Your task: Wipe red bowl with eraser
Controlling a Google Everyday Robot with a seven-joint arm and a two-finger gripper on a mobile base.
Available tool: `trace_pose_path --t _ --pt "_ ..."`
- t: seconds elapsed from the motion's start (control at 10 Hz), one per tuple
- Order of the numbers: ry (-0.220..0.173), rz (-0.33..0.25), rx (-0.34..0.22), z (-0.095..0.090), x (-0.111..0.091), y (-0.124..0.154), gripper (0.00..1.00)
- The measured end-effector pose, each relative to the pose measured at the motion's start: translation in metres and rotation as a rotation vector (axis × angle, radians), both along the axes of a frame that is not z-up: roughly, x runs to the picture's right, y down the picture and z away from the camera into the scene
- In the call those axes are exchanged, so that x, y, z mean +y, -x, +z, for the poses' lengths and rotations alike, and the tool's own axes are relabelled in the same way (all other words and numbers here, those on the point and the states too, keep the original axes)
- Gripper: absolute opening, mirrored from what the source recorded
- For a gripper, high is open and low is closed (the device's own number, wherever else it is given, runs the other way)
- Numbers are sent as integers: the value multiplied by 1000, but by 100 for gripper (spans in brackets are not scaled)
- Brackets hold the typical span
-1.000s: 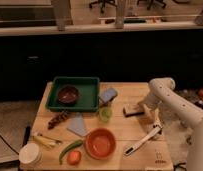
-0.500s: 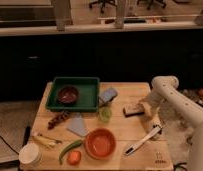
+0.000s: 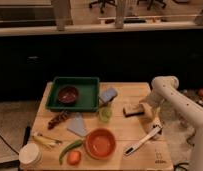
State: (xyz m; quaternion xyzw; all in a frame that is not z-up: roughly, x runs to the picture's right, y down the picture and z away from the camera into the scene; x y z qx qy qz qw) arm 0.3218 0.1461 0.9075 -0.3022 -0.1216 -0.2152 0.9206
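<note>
1. Hanging low over the right side of the worktop (image 3: pixel 130 90), the hand (image 3: pixel 144 110) sits at the right end of the eraser (image 3: pixel 131 110), its fingers spread wide and holding nothing. Whether they touch the block I cannot tell.
2. The eraser lies flat on the worktop, right of centre, its long side running left to right.
3. The white arm (image 3: pixel 167 92) bends in from past the right edge and comes down onto the hand.
4. The red bowl (image 3: pixel 100 143) stands upright near the front edge, about midway along it, well apart from the eraser.
5. Between the two, a white long-handled brush (image 3: pixel 142 141) lies slantwise just right of the bowl, under the hand.
6. A small green cup (image 3: pixel 105 114) stands left of the eraser, behind the bowl.
7. A green tray (image 3: pixel 74 80) fills the back left corner with a dark bowl (image 3: pixel 68 94) inside; a blue-grey slab (image 3: pixel 108 94) rests tilted by its right rim.
8. Left of the red bowl lie a grey wedge-shaped piece (image 3: pixel 76 125), a dark brown lumpy item (image 3: pixel 58 119), yellow sticks (image 3: pixel 45 140), a green chilli (image 3: pixel 70 148), an orange round fruit (image 3: pixel 73 157), and a white round lid (image 3: pixel 30 154) at the front left corner.
</note>
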Motion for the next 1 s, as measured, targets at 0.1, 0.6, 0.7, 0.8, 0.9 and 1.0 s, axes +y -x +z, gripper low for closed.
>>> trace_pose_path --t 0.1,0.6,0.7,0.8,0.9,1.0 --pt "0 1 3 -1 -1 2 80" --pt "-1 0 16 -8 -6 16 80" --pt "-1 2 13 -9 -7 20 80" --pt "1 3 10 -9 -8 24 80" --pt "3 5 5 -8 -8 29 80" --pt "8 7 3 -8 -7 33 80"
